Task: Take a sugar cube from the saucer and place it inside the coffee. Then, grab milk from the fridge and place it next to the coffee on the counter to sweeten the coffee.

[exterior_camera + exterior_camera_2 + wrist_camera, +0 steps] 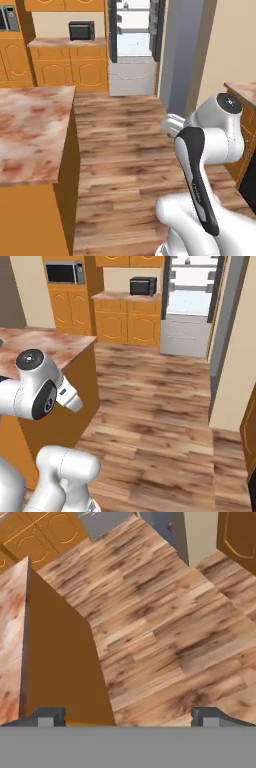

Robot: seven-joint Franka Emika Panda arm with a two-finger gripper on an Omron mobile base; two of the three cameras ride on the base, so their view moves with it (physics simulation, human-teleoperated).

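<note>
The fridge (132, 35) (192, 291) stands open at the far end of the room, pale shelves showing between its dark doors. I cannot make out the milk on those shelves from here. The marble counter (30, 130) (47, 346) (10, 637) is an island to my left, with orange sides. In the hand view my gripper (129, 717) is open, its fingertips (47, 716) far apart, with nothing between them and the wooden floor below. The sugar cube, the saucer and the coffee are out of view.
A black microwave (81, 31) (146, 286) sits on the far counter beside the fridge. A grey-and-beige wall end (185, 55) (232, 346) juts out on the right. Wooden floor (120, 150) runs from the base to the fridge.
</note>
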